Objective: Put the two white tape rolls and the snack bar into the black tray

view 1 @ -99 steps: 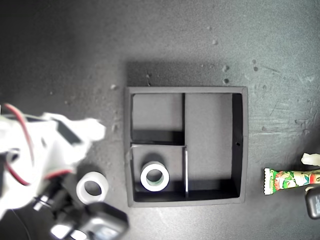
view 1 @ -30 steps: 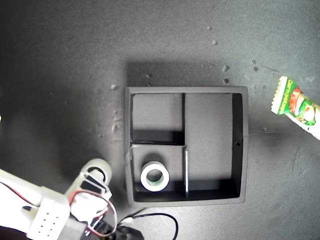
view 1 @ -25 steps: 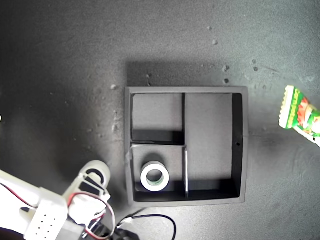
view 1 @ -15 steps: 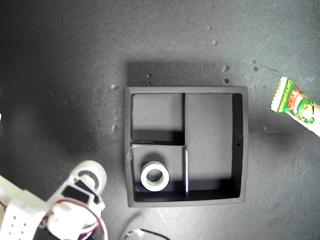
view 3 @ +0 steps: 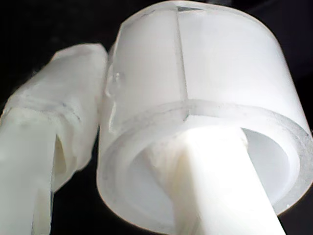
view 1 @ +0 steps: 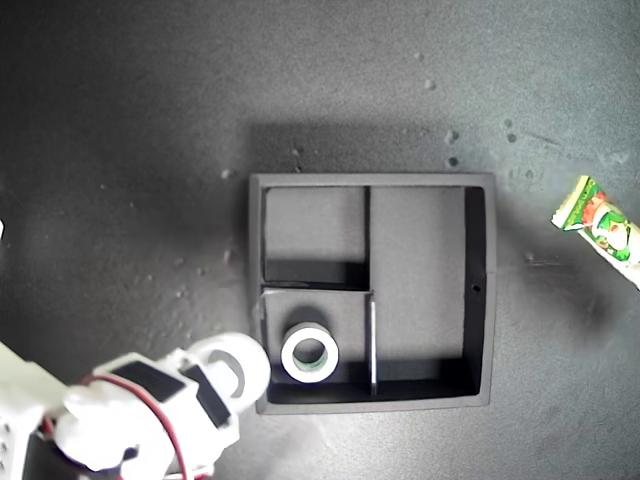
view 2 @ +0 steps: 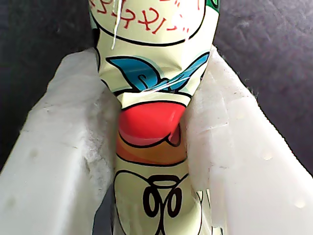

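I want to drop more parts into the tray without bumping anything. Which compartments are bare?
In the black tray, the long compartment and the small square one at the exterior view's top are bare. The other small square holds a white tape roll, and my second claw crowds its outer wall, holding the second roll.

snack bar (view 2: pixel 151 122), red print, unreadable

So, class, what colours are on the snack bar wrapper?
Pale yellow-green snack bar with red, blue, orange print; first wrist view.
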`<state>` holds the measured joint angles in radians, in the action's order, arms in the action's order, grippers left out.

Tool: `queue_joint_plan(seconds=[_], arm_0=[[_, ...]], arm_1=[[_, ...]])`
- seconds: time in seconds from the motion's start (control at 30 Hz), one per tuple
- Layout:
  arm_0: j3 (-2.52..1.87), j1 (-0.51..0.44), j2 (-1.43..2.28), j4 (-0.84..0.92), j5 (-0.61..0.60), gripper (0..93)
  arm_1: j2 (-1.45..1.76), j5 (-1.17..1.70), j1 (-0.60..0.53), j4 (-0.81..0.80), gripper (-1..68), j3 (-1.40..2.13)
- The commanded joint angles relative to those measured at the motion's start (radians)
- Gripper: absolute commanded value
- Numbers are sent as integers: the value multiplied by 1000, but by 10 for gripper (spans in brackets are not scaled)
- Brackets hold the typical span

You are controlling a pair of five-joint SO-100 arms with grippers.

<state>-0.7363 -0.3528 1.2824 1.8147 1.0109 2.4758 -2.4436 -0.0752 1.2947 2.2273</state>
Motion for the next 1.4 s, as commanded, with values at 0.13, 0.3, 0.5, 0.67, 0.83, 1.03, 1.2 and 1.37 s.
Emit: queue_joint_plan(seconds=[0.13, 0.3, 0.5, 0.67, 0.83, 1.03, 1.2, 1.37], arm_0=[[261, 58, -121, 14, -127, 0], [282, 167, -178, 14, -160, 0], [334, 242, -307, 15, -170, 0], [367, 253, -397, 15, -141, 0], [437, 242, -479, 15, -117, 0], [529, 261, -575, 15, -120, 0], [597, 273, -646, 15, -121, 53], [574, 273, -598, 18, -112, 97]], arm_1=[[8, 943, 219, -153, -5, -126], [3, 1551, 202, -247, -5, -236], [2, 1974, 48, -268, -5, -319], [-37, 2105, -5, -442, -5, -233], [-331, 2145, -11, -565, -5, -299], [-581, 2163, -23, -591, -5, -417], [-712, 2163, -52, -629, -5, -477], [-899, 2163, -60, -600, -5, -612]])
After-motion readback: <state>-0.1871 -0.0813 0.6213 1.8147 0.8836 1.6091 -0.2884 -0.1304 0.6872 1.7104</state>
